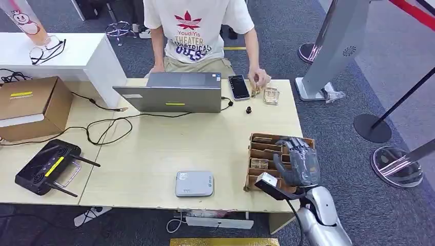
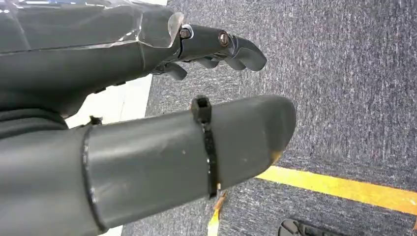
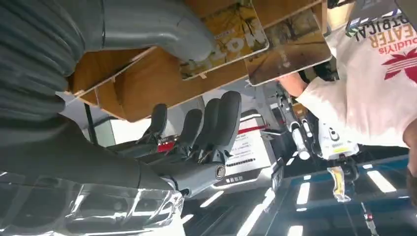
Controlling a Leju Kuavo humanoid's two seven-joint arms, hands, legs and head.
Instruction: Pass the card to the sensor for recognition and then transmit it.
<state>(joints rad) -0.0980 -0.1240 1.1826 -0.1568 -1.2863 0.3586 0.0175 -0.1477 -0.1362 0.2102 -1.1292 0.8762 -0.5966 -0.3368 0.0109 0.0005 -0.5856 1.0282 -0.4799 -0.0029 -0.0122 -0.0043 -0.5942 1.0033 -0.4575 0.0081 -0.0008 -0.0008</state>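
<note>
Hovering over the wooden card rack (image 1: 267, 154), the right hand (image 1: 300, 163) is spread, nothing gripped; cards (image 3: 223, 37) partly hidden behind its thumb (image 3: 162, 24). Left hand (image 2: 147, 98) hangs open.

Beside the one laptop (image 1: 172, 92) lie one phone (image 1: 238, 87) and one small black knob (image 1: 249, 109). Nearer than the laptop sit one white sensor box (image 1: 194, 183), one wooden card rack (image 1: 256, 154) and one black controller (image 1: 45, 166). Left of the laptop stands one cardboard box (image 1: 32, 106). One person (image 1: 197, 36) sits behind the laptop.
</note>
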